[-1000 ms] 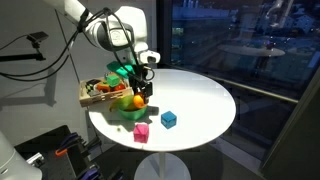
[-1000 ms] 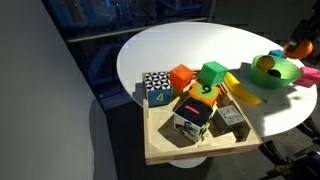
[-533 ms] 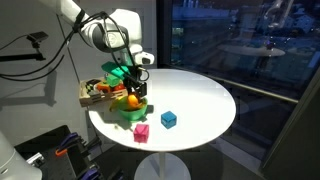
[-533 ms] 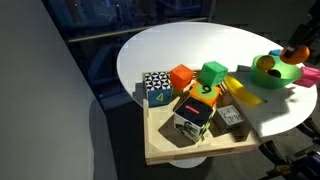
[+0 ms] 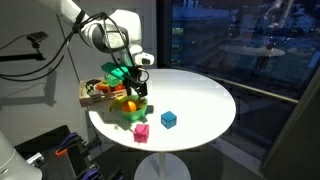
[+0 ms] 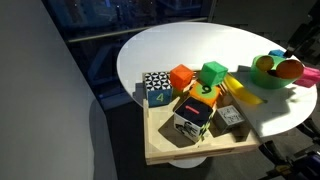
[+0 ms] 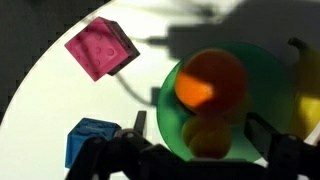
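My gripper (image 5: 138, 89) hangs just above a green bowl (image 5: 129, 110) near the table's edge, beside a wooden tray. Its jaws stand wide apart with nothing between them. In the wrist view the gripper (image 7: 200, 132) straddles the green bowl (image 7: 168, 112) from the bottom edge, one dark finger (image 7: 139, 123) on each side. An orange ball (image 7: 209, 80) lies in the bowl, with a duller yellow-orange fruit (image 7: 205, 136) beside it. In an exterior view the orange ball (image 6: 290, 68) rests in the green bowl (image 6: 270, 74) next to a yellow-green fruit (image 6: 263, 63).
A pink cube (image 5: 142, 131) and a blue cube (image 5: 169, 119) lie on the round white table (image 5: 200, 95). The wooden tray (image 6: 185, 150) holds several blocks. A banana (image 6: 243, 91) lies beside the bowl. The table edge is close behind the tray.
The jaws have opened. The orange ball, held above the bowl a second ago, now lies in the bowl. The gripper has moved slightly sideways.
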Tool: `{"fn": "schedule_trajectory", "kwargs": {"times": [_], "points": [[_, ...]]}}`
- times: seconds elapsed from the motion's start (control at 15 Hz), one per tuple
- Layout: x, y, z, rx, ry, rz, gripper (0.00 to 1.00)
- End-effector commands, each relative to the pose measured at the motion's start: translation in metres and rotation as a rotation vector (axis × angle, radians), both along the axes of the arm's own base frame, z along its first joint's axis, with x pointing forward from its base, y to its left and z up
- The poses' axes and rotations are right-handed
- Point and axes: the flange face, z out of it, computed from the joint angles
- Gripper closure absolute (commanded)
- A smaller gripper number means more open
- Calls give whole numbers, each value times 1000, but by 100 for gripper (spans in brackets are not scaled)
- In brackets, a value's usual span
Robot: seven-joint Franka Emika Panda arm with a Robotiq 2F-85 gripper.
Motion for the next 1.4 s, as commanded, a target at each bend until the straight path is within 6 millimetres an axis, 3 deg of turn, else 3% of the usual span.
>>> {"fn": "schedule_trajectory", "kwargs": {"times": [0.0, 0.73, 1.33], "points": [[2, -11, 3, -8, -4, -11, 0], [14, -50, -11, -62, 12, -60, 0], [22, -50, -30, -104, 7, -38, 0]]}}
